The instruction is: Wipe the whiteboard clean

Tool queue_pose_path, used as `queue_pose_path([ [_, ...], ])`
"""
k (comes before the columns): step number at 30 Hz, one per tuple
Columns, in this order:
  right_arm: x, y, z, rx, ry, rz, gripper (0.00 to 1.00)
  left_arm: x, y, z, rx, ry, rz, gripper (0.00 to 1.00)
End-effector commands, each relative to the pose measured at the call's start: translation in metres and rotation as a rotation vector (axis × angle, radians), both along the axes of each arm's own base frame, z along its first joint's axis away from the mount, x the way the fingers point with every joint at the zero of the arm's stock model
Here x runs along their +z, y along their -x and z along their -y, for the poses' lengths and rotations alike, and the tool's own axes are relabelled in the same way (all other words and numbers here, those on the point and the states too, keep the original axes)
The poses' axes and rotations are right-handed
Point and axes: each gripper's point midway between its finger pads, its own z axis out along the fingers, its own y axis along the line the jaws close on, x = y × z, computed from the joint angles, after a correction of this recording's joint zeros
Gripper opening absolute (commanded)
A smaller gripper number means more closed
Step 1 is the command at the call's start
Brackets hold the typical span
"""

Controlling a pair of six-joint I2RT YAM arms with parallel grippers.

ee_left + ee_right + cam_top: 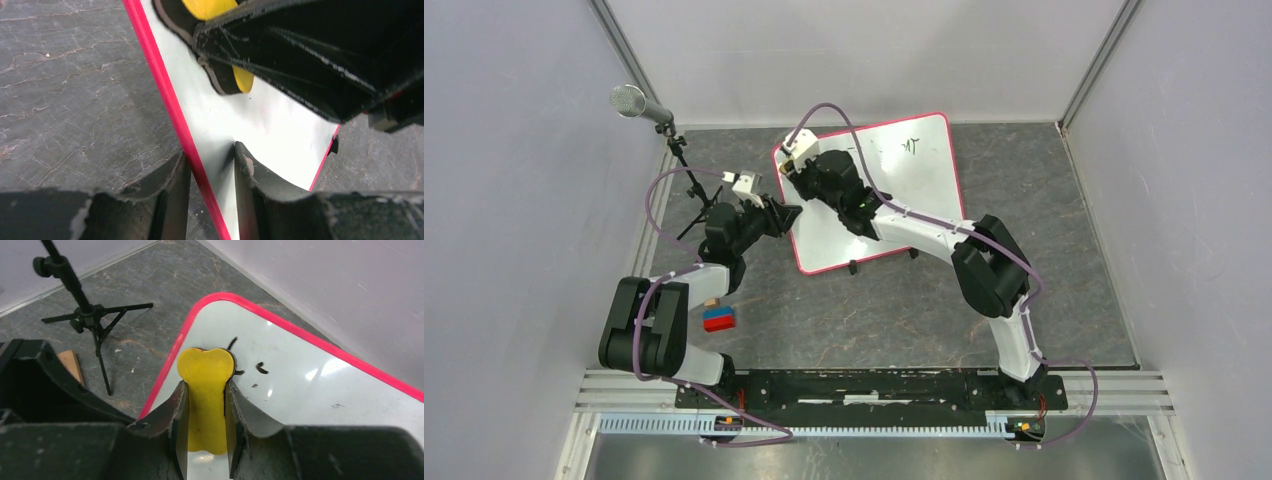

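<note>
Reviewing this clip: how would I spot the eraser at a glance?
Find the large white rectangular whiteboard with the pink-red rim on the grey stone-patterned table. At its far-left corner the right arm's tool clamps a flat yellow bone-shaped eraser. It is the only yellow thing in view.

We see the whiteboard point(914, 185) propped up at a slant on the tabletop point(1074, 250), far-centre and skewed to the tabletop's edges. It's a white face with a thin red-pink rim point(172, 107) and rounded corners. We count two small black feet point(853, 267) on its near edge. There's black handwriting point(911, 147) near the far edge, toward the right corner. We also spot a few short black strokes point(260, 368) by the far-left corner. The rest of the face is blank.
</note>
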Motion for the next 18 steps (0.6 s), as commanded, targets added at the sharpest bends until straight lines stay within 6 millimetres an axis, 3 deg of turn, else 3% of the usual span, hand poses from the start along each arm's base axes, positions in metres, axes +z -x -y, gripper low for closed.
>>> queue_pose_path([
  [1, 0.012, -0.049, 0.065, -0.240, -0.037, -0.007, 0.14, 0.021, -0.007, -0.007, 0.021, -0.104, 0.148, 0.02],
  [5, -0.009, -0.062, 0.109, -0.352, -0.042, -0.063, 0.15, 0.021, -0.008, -0.007, 0.023, -0.109, 0.147, 0.02],
  [8, -0.009, -0.058, 0.111, -0.338, -0.051, -0.059, 0.14, 0.021, -0.007, -0.007, 0.021, -0.108, 0.148, 0.02],
  [13, -0.006, -0.036, 0.053, -0.205, -0.014, -0.019, 0.14, 0.021, -0.007, -0.006, 0.018, -0.114, 0.150, 0.02],
  [15, 0.005, -0.028, 0.022, -0.143, -0.021, 0.004, 0.14, 0.021, -0.007, -0.005, 0.018, -0.119, 0.150, 0.02],
  [18, 0.015, -0.023, -0.005, -0.099, -0.029, 0.029, 0.15, 0.021, -0.006, -0.004, 0.015, -0.123, 0.151, 0.02],
])
